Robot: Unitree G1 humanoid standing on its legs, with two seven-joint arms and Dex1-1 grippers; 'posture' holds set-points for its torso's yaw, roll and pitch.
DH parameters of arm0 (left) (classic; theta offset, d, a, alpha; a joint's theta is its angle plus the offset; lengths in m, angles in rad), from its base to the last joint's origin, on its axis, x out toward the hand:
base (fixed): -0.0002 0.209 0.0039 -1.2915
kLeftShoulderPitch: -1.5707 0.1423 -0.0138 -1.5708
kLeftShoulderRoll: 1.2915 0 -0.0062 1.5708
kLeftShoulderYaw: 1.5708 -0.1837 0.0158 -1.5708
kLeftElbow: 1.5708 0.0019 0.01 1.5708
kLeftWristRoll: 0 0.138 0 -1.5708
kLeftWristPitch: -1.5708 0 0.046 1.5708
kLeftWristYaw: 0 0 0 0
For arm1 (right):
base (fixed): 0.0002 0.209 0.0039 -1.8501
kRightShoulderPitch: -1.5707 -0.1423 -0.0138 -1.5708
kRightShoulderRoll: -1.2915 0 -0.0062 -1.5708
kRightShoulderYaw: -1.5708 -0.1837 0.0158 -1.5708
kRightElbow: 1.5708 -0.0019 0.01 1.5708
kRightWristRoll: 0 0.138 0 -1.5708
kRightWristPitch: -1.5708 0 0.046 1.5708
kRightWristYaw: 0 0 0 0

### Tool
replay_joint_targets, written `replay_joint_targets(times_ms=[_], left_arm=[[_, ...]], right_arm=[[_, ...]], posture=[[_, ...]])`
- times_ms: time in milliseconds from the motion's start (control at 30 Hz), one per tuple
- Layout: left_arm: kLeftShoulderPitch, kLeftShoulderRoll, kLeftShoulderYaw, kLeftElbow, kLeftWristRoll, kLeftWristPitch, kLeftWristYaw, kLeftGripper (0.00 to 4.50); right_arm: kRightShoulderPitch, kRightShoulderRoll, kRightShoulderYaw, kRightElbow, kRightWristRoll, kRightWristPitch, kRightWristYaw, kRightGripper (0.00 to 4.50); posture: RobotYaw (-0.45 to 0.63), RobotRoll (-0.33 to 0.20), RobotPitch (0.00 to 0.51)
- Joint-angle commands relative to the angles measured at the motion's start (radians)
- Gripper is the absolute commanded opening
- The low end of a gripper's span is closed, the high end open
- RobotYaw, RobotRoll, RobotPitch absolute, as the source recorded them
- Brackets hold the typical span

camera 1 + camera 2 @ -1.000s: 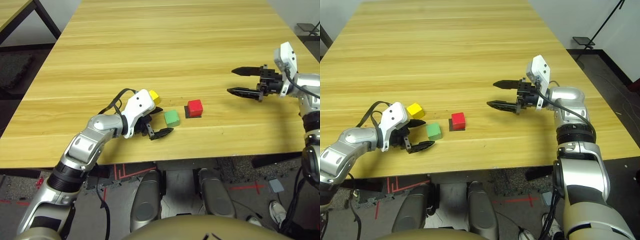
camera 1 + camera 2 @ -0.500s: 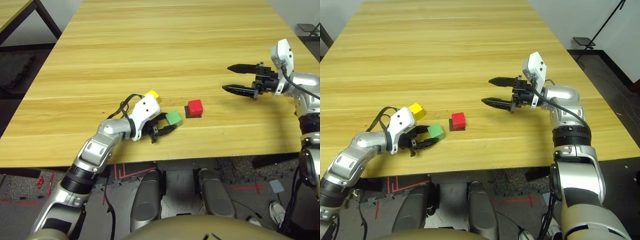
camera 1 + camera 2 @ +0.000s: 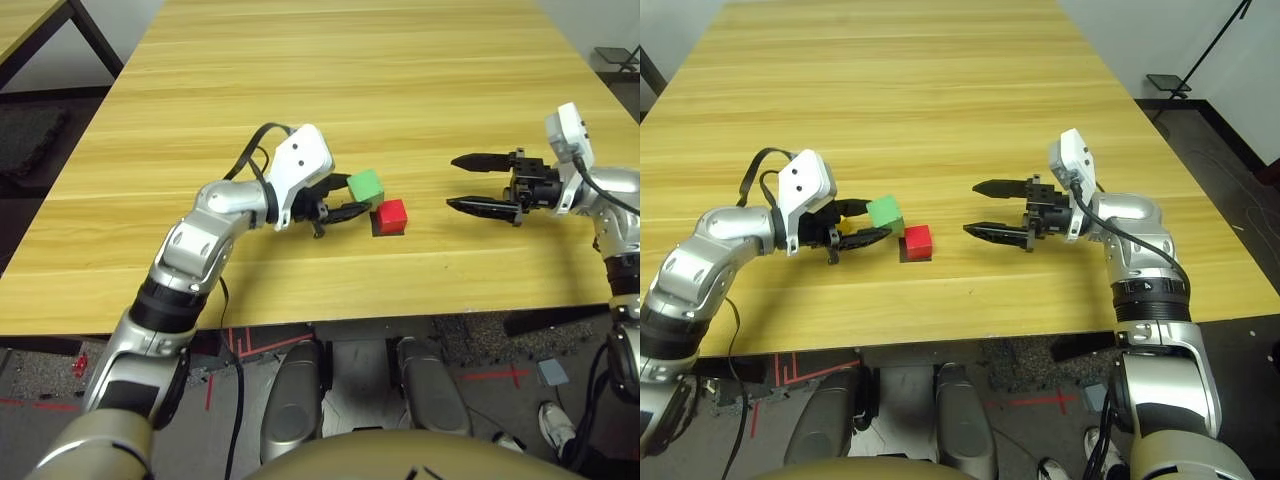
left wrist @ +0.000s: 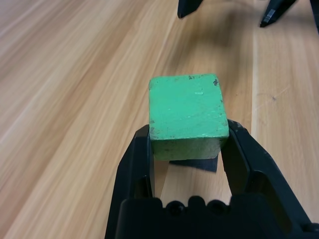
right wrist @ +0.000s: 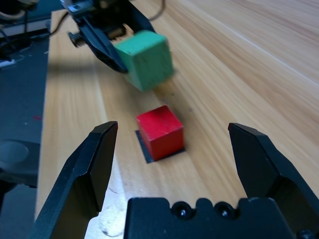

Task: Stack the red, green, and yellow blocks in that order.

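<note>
My left gripper (image 3: 357, 196) is shut on the green block (image 3: 365, 185) and holds it clear of the table, its two fingers clamped on opposite sides (image 4: 187, 107). The block hangs just left of and slightly above the red block (image 3: 391, 214). That red block rests on a flat black square patch (image 3: 378, 229) on the wooden table. To the right, my right gripper (image 3: 451, 182) stands open and points at the red block (image 5: 160, 130) with a gap between them. The yellow block is hidden behind my left hand.
The wooden table (image 3: 330, 80) stretches wide and bare beyond the blocks. Its front edge (image 3: 350, 318) runs close below the red block. A dark table leg (image 3: 95, 40) and floor lie off the far left.
My left gripper closed on the green block, lifted it off the table and carried it right, up beside the red block. The right gripper moved slightly toward the table's front edge and stayed open.
</note>
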Motion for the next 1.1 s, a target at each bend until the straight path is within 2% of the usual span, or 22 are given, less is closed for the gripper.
replay_joint_targets(times_ms=[33, 233, 700, 933, 1100], left_arm=[[-0.02, -0.038, -0.039, 0.091, 0.023, -0.029, -0.025, 2.03], [-0.024, -0.084, -0.058, 0.166, 0.035, -0.053, -0.053, 2.03], [-0.036, -0.115, -0.048, 0.256, 0.073, -0.121, -0.056, 2.03], [-0.044, -0.149, -0.035, 0.264, 0.077, -0.117, -0.043, 4.36], [-0.019, -0.14, -0.01, 0.206, 0.066, -0.087, -0.022, 4.46]], right_arm=[[0.021, -0.005, 0.006, -0.049, 0.018, 0.026, -0.013, 4.5], [0.032, -0.007, -0.003, -0.071, 0.025, 0.047, -0.037, 4.5], [0.039, -0.027, -0.014, -0.039, 0.019, 0.015, -0.044, 4.5], [0.04, -0.022, -0.013, -0.041, 0.021, 0.018, -0.056, 4.5], [0.036, -0.023, -0.008, -0.033, 0.018, 0.016, -0.054, 4.5]], posture=[[0.18, -0.093, 0.129], [0.16, -0.099, 0.128], [0.14, -0.103, 0.132], [0.14, -0.105, 0.132], [0.16, -0.108, 0.128]])
